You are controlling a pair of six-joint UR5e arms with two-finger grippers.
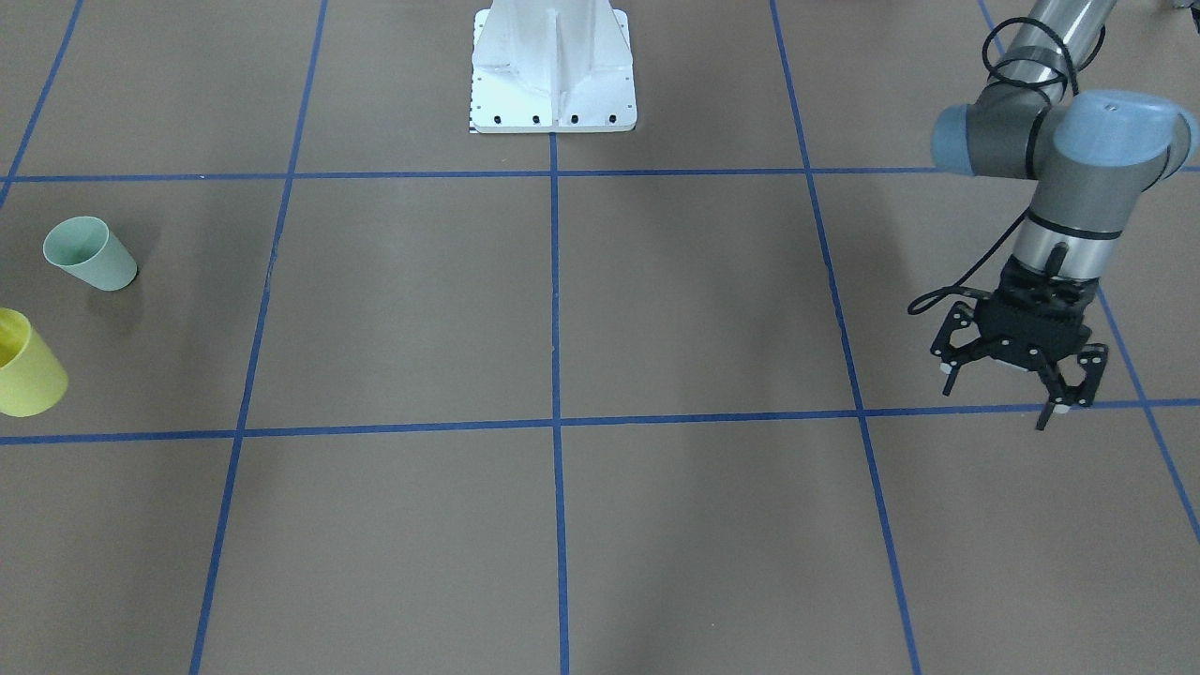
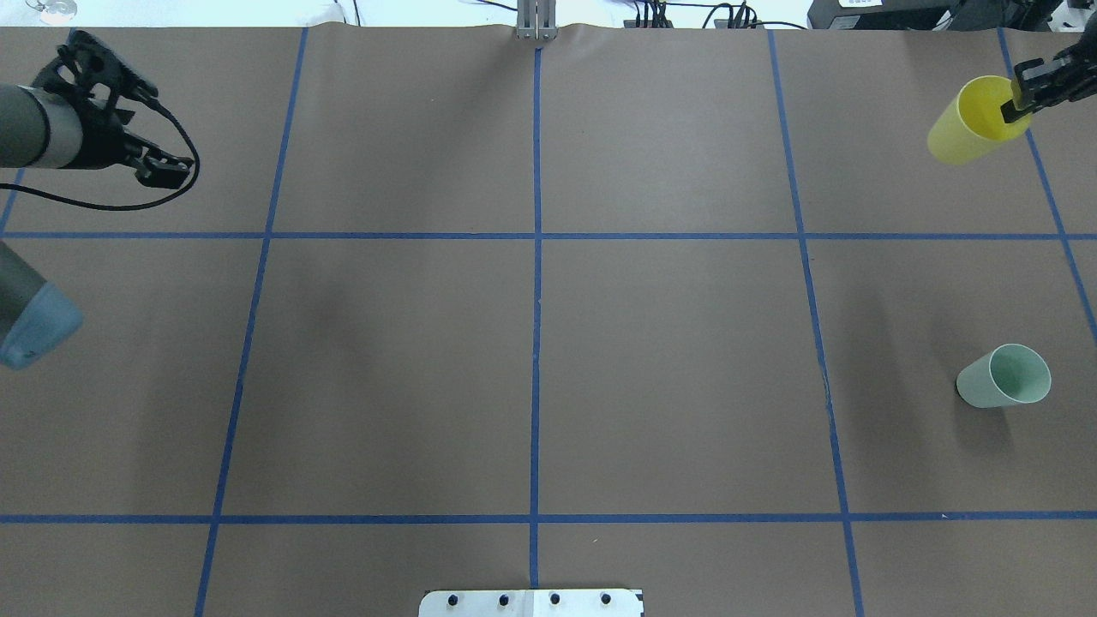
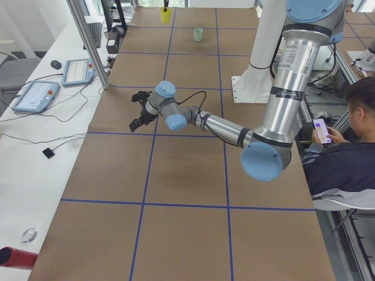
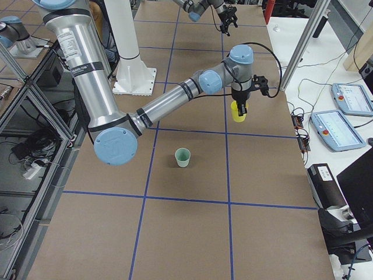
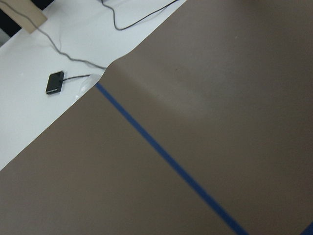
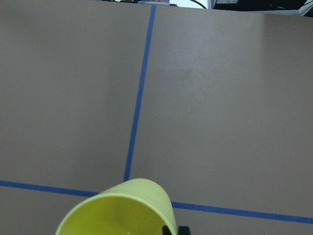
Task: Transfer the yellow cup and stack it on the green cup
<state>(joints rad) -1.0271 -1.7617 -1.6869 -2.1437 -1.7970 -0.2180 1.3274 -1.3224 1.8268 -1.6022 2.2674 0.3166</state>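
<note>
The yellow cup (image 2: 973,124) is at the far right of the table, and my right gripper (image 2: 1020,98) is shut on its rim, one finger inside the cup. It also shows in the front view (image 1: 23,366), the right side view (image 4: 238,112) and the right wrist view (image 6: 122,208). The green cup (image 2: 1004,376) stands upright on the table, nearer my base, apart from the yellow one; it also shows in the front view (image 1: 92,253). My left gripper (image 1: 1017,389) is open and empty above the table's far left.
The white robot base plate (image 1: 553,66) sits at the table's middle edge. Blue tape lines (image 2: 537,300) divide the brown table. Teach pendants (image 4: 344,116) lie on the white bench beyond the far edge. A seated person (image 3: 345,140) is beside the table.
</note>
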